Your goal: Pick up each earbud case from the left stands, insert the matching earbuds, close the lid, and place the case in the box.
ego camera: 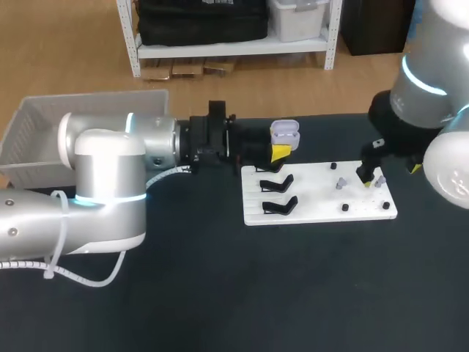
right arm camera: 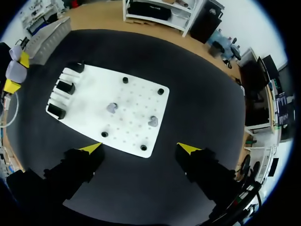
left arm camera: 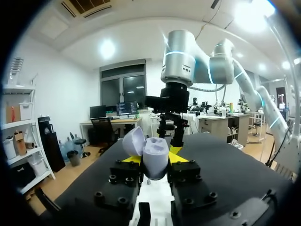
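Board (right arm camera: 136, 101), white, lies on the black table (ego camera: 220, 293) carrying three black stands (right arm camera: 66, 87), four black pegs (right arm camera: 125, 80) and two small pale earbuds (right arm camera: 112, 108); the right gripper (right arm camera: 141, 148) hangs above it, fingers spread wide. Past its far left corner, the left gripper (left arm camera: 155, 157) pinches one pale earbud case (left arm camera: 155, 162), lid open, clear of the stands. One grey box (ego camera: 37, 132) sits beyond, at the table's left.

Lilac case (ego camera: 284, 133), white board (ego camera: 315, 199) (3 black stands (right arm camera: 66, 87)).
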Controlling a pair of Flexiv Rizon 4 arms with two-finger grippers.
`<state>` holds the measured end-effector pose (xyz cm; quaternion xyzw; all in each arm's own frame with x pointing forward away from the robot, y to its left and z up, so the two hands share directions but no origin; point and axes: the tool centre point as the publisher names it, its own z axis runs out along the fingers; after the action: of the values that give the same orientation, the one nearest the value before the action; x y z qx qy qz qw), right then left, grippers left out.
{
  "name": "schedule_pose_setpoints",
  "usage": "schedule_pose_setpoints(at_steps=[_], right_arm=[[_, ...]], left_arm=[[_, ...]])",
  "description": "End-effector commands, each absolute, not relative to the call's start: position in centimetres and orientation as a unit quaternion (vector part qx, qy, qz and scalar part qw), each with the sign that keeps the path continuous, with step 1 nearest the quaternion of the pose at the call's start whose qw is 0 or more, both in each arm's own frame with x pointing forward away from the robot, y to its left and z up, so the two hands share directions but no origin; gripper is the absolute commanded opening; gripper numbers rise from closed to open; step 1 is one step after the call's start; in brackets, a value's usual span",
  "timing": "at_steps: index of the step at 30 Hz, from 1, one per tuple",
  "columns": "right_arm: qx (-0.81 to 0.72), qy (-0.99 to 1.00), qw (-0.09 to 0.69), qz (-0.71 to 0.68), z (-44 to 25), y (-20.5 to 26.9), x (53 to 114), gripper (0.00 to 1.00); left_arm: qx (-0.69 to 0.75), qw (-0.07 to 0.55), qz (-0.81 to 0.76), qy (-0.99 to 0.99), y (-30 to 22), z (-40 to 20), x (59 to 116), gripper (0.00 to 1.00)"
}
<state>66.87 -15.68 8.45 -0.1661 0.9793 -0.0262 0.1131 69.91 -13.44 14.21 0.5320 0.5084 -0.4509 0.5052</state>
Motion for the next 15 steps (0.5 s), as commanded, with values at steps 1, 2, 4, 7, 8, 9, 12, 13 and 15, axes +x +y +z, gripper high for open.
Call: schedule_pose_setpoints(at_steps=[1,2,4,7,8,9,12,13,15], right_arm=[[-0.160,0.979,0.113,-0.058,7.7,-15.5,67.6,1.00],[-0.160,0.979,0.112,-0.059,7.4,-15.5,67.7,1.00],[-0.162,0.979,0.106,-0.060,6.9,-15.5,68.0,0.92],[-0.164,0.979,0.101,-0.060,6.1,-15.6,68.4,0.78],[-0.164,0.980,0.100,-0.060,5.8,-15.6,68.5,0.69],[-0.163,0.980,0.097,-0.060,5.5,-15.7,68.6,0.65],[-0.165,0.980,0.091,-0.059,5.0,-15.4,68.8,0.60],[-0.166,0.980,0.089,-0.060,4.8,-15.4,68.9,0.58],[-0.166,0.980,0.088,-0.062,4.4,-15.6,69.3,0.53]], left_arm=[[0.531,0.507,-0.451,0.507,-13.5,14.1,70.0,0.00],[0.531,0.507,-0.451,0.507,-13.5,14.1,70.0,0.00],[0.531,0.507,-0.451,0.507,-13.5,14.1,70.0,0.00],[0.531,0.507,-0.451,0.507,-13.5,14.1,70.0,0.00],[0.531,0.507,-0.451,0.507,-13.5,14.1,70.0,0.00],[0.531,0.507,-0.451,0.507,-13.5,14.1,70.0,0.00],[0.531,0.507,-0.451,0.507,-13.5,14.1,70.0,0.00],[0.531,0.507,-0.451,0.507,-13.5,14.1,70.0,0.00],[0.531,0.507,-0.451,0.507,-13.5,14.1,70.0,0.00]])
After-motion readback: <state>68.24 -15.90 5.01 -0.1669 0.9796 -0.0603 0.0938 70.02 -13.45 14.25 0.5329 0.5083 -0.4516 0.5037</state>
